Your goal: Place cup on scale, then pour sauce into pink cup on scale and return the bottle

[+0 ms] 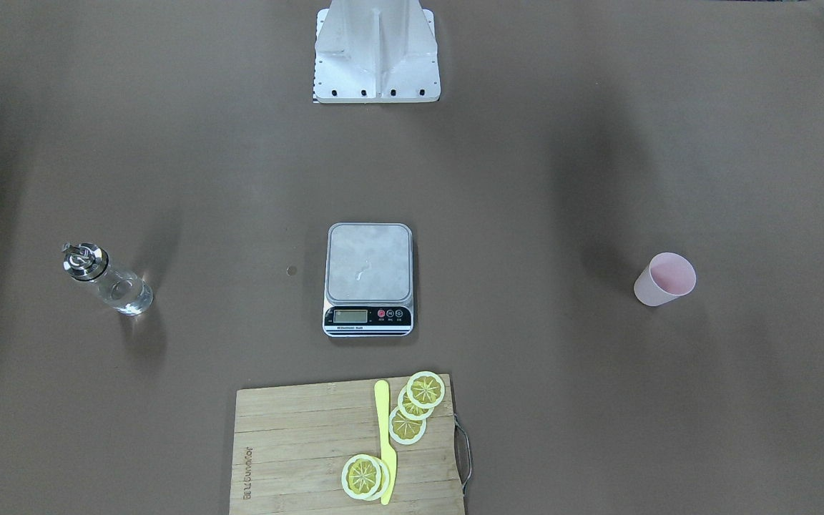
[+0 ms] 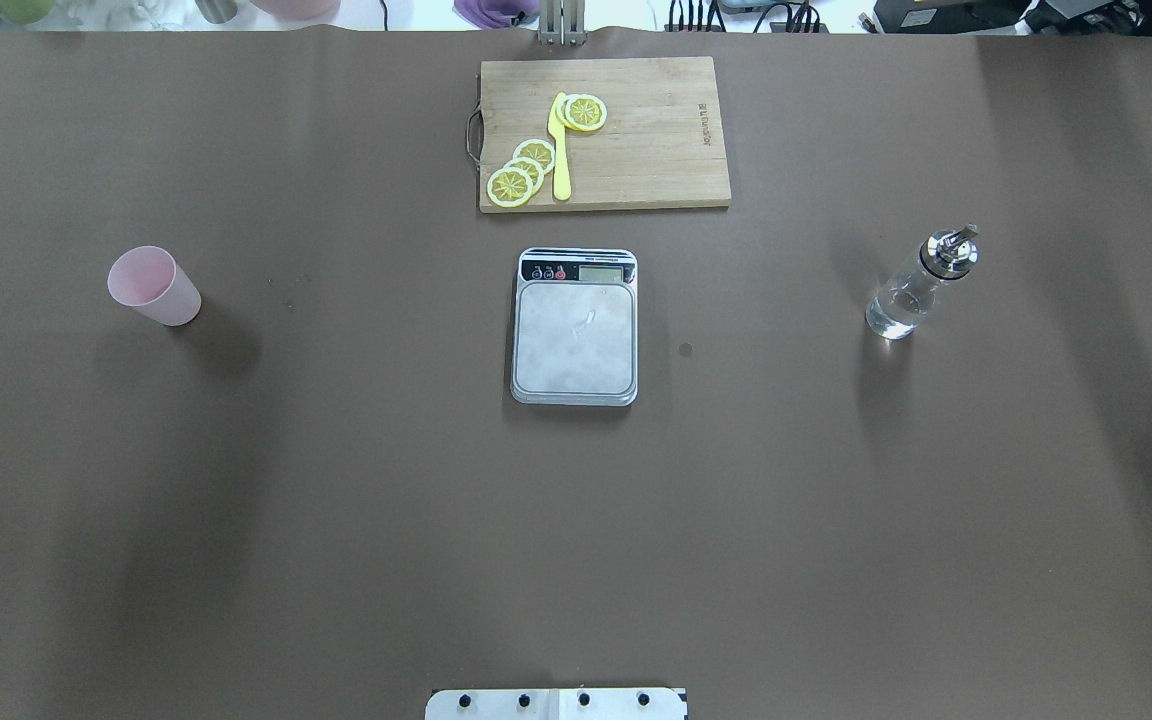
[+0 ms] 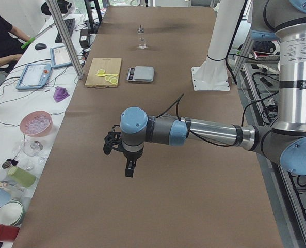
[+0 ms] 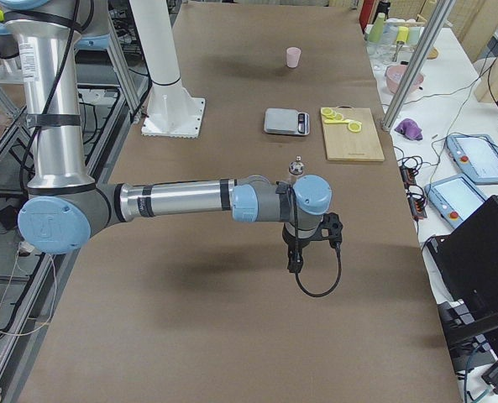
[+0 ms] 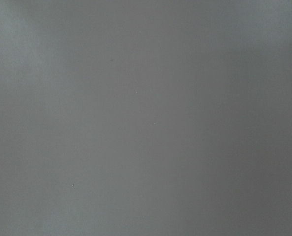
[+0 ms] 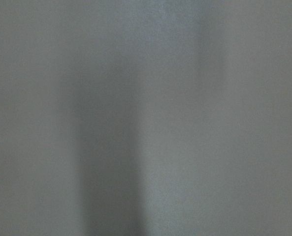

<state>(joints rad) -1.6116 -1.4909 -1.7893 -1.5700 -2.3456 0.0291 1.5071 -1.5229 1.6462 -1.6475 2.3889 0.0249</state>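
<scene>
The pale pink cup [image 2: 152, 285] stands upright on the table's left side, empty. In the middle lies the scale [image 2: 575, 335], its steel platform bare. The clear glass bottle [image 2: 918, 288] with its metal pourer stands on the right, holding clear sauce [image 2: 891, 315]. Neither gripper shows in the overhead or front view. The left gripper [image 3: 128, 168] hangs high over the table, only in the exterior left view. The right gripper [image 4: 295, 262] hangs likewise in the exterior right view. I cannot tell whether either is open or shut. Both wrist views show only brown table.
A wooden cutting board [image 2: 636, 140] with lemon slices [image 2: 521, 172] and a yellow knife [image 2: 561, 150] lies beyond the scale. The robot's white base [image 1: 376, 54] stands at the near edge. A person sits by side tables with bowls and tablets [image 3: 36, 75].
</scene>
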